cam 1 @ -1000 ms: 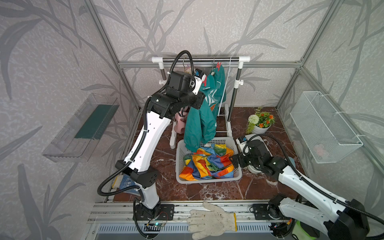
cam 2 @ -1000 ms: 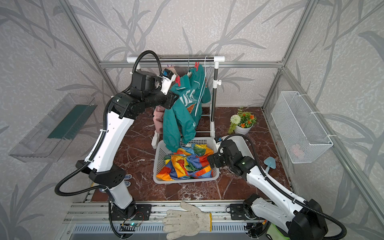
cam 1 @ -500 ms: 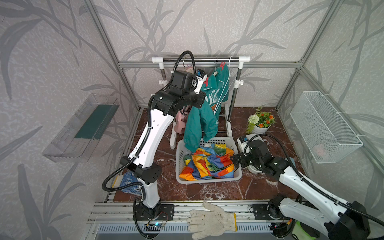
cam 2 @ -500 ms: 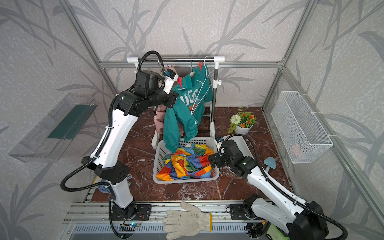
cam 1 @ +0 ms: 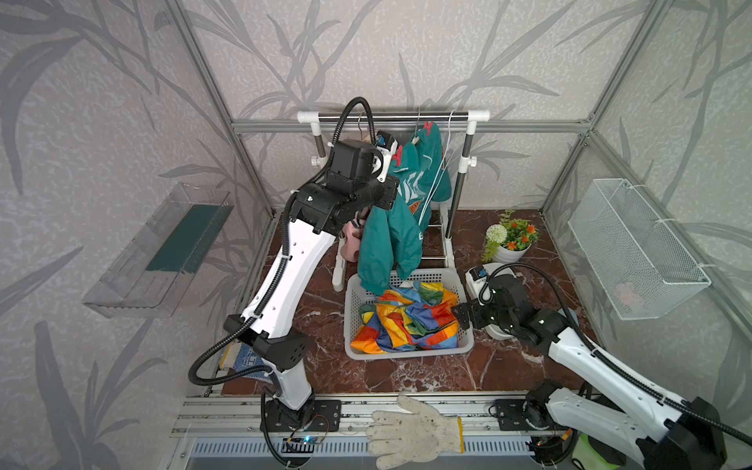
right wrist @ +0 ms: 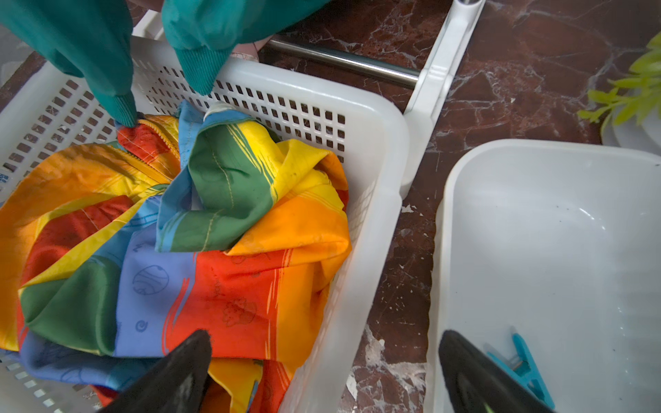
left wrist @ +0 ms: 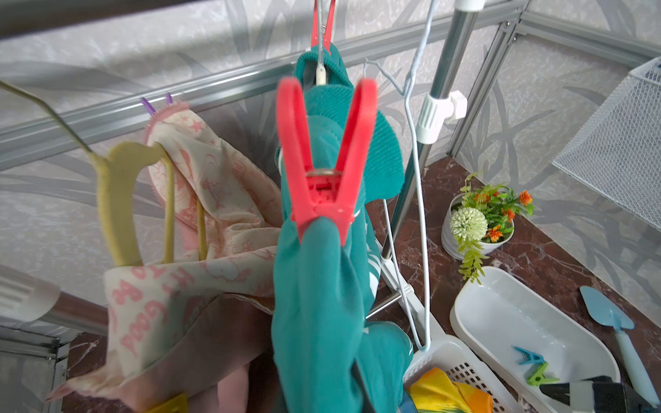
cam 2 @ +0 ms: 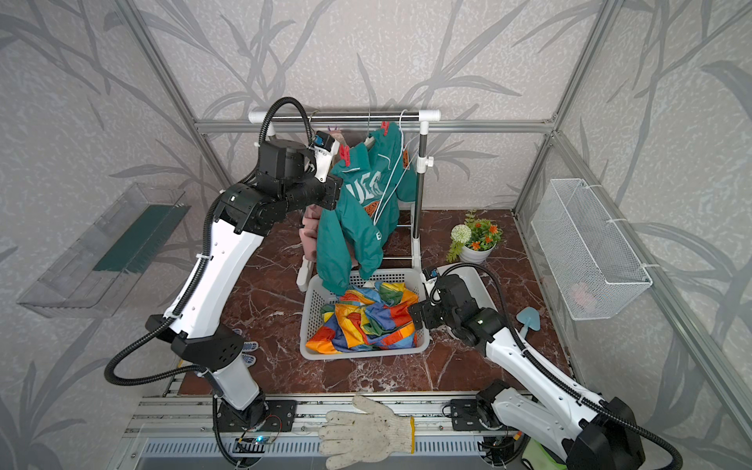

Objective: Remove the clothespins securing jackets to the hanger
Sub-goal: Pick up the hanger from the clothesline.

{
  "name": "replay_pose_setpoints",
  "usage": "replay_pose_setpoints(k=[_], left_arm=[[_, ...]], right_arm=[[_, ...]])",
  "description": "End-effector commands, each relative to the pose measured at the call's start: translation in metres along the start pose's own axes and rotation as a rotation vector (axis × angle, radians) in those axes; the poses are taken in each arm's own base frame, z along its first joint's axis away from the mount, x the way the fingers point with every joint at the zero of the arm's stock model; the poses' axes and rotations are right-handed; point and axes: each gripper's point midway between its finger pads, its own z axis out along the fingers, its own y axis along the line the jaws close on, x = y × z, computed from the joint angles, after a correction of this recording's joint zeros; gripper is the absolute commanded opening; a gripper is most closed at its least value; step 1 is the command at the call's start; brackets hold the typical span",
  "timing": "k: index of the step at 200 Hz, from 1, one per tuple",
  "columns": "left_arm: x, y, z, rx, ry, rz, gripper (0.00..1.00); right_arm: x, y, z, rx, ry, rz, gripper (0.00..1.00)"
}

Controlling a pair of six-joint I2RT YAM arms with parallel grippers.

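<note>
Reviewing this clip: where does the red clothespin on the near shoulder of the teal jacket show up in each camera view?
Top views: the red clothespin sits just right of the left wrist camera, below the rail.
Left wrist: picture centre, clamped on the teal jacket.
Right wrist: not in it; only teal cuffs show.
Shared landmark: the white basket.
</note>
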Motion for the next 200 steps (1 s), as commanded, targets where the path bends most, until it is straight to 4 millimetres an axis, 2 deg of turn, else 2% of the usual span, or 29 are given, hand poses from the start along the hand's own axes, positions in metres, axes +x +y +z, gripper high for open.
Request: replay_pose_setpoints(k=[1, 21, 44, 121, 158, 200], left_arm=[[-0.094, 0.013, -0.071, -0.046, -0.384, -0.04, 0.0], [-0.101, 0.012, -0.078, -0.044, -0.413, -0.042, 0.0], [-0.097, 0.01, -0.081, -0.033, -0.397, -0.042, 0.0], [-0.058, -0.004, -0.12, 0.008, -0.344, -0.047, 0.0], [-0.038, -0.005, -0.128, 0.006, -0.285, -0.036, 0.0], [-0.027, -0.005, -0.134, 0.009, -0.261, -0.025, 0.0]], right_arm=[[0.0, 0.001, -0.001, -0.01, -0.012, 0.015, 0.99], [-0.002, 0.002, 0.0, -0.016, -0.012, 0.019, 0.99], [-0.001, 0.002, -0.002, -0.017, -0.01, 0.019, 0.99], [-0.01, 0.006, -0.006, -0.035, -0.029, 0.018, 0.99], [-0.022, 0.011, -0.009, -0.047, -0.039, 0.01, 0.99], [-0.033, 0.013, -0.015, -0.052, -0.059, 0.006, 0.99]])
